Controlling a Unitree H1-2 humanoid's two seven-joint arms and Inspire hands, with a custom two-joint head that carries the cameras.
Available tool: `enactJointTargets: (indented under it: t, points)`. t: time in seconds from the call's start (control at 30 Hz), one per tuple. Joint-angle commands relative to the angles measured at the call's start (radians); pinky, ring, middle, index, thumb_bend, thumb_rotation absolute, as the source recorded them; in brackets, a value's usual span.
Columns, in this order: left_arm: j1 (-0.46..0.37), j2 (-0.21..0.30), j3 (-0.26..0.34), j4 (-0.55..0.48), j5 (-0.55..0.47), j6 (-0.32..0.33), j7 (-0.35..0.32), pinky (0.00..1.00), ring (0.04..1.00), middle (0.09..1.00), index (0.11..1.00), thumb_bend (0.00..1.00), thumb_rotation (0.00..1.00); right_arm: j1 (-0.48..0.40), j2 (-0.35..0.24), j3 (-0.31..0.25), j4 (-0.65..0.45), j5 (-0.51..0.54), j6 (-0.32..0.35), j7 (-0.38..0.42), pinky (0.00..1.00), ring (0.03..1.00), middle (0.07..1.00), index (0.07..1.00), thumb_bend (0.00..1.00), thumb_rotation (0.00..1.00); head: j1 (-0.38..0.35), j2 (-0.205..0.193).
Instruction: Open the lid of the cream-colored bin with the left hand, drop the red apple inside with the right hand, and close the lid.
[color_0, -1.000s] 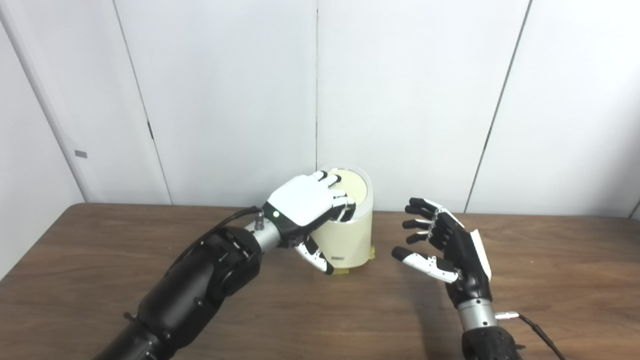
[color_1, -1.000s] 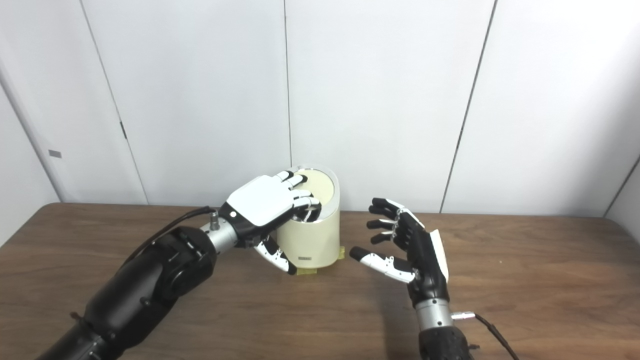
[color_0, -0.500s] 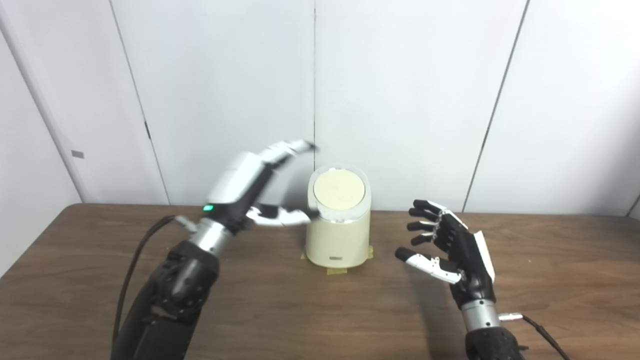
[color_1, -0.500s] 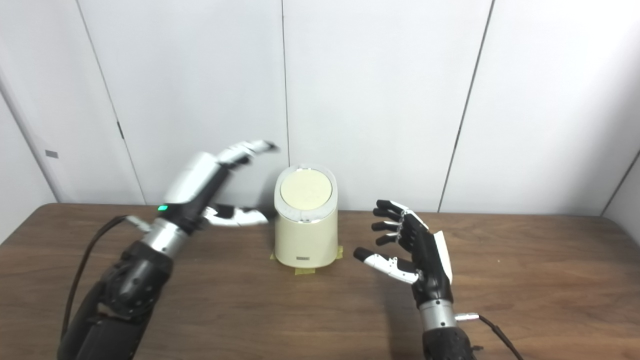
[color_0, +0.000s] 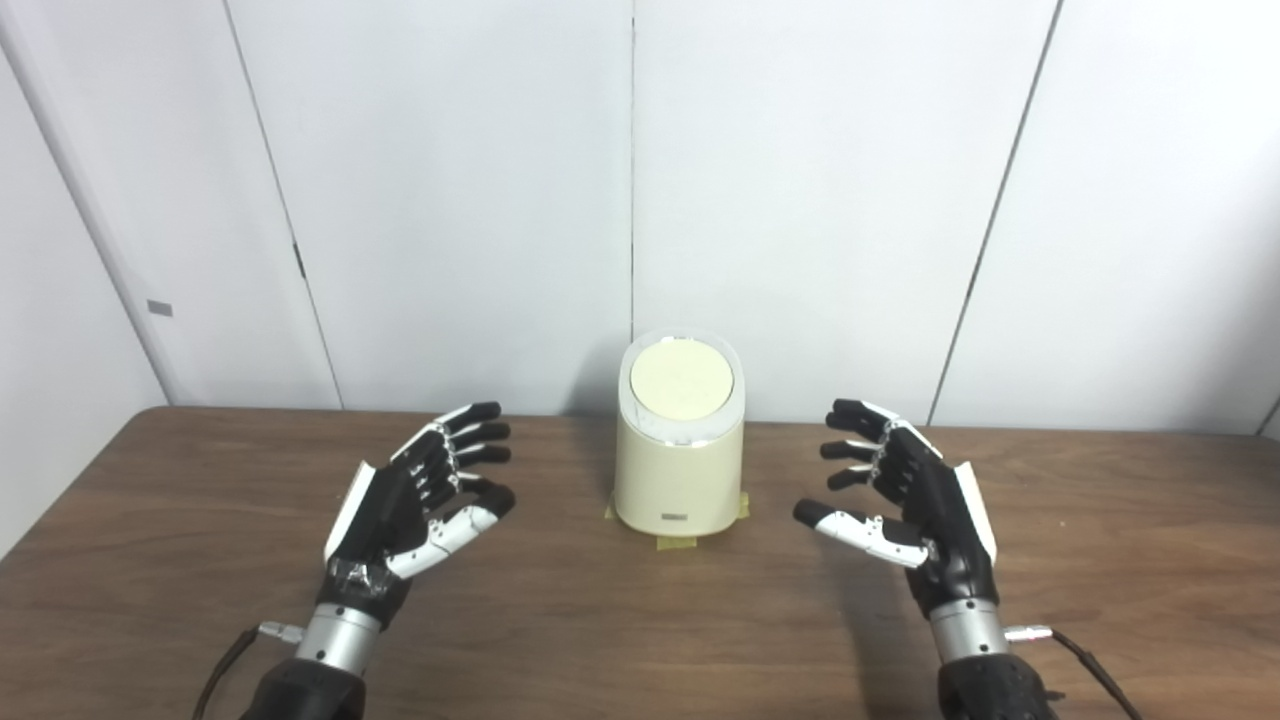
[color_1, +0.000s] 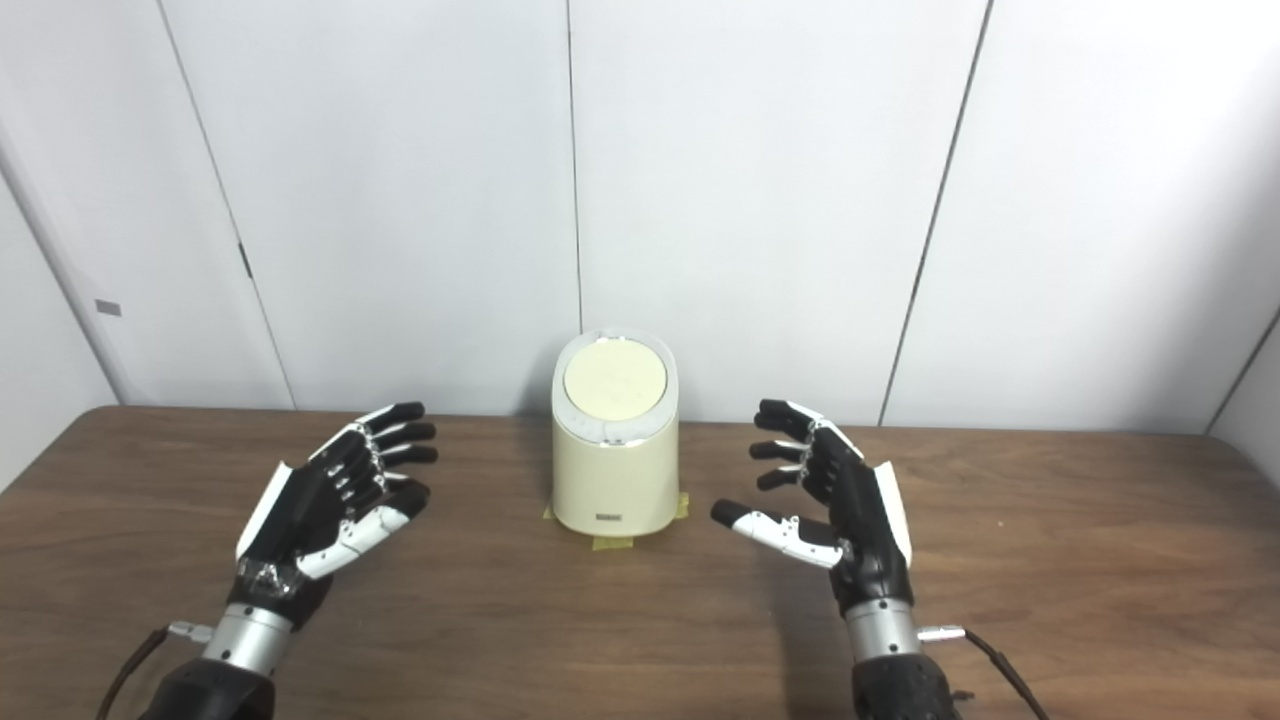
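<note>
The cream-colored bin (color_0: 680, 470) stands upright at the back middle of the wooden table, its round lid (color_0: 681, 382) down flat on top. My left hand (color_0: 415, 505) hovers left of the bin, palm inward, fingers spread and holding nothing. My right hand (color_0: 905, 500) mirrors it on the bin's right, also open and empty. Neither hand touches the bin. No red apple shows in either view.
Yellow tape (color_0: 675, 542) sticks out under the bin's base. The brown table (color_0: 640, 620) stretches wide to both sides. White wall panels (color_0: 800, 200) rise directly behind the bin. Cables (color_0: 1085, 660) trail from both wrists.
My left hand left the lid, swung up and left, then came to hover over the table's left side with fingers spread. The lid lies shut. My right hand barely moved.
</note>
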Motion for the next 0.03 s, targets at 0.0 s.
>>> enactJointTargets:
  t: [0.0]
  points:
    - [-0.036, 0.013, -0.002, -0.005, -0.02, -0.011, -0.013, 0.55, 0.716, 0.769, 0.809, 0.81, 0.39, -0.028, -0.005, -0.002, -0.046, 0.008, -0.002, 0.006, 0.49, 0.646, 0.742, 0.734, 0.86, 0.24, 0.002, 0.002]
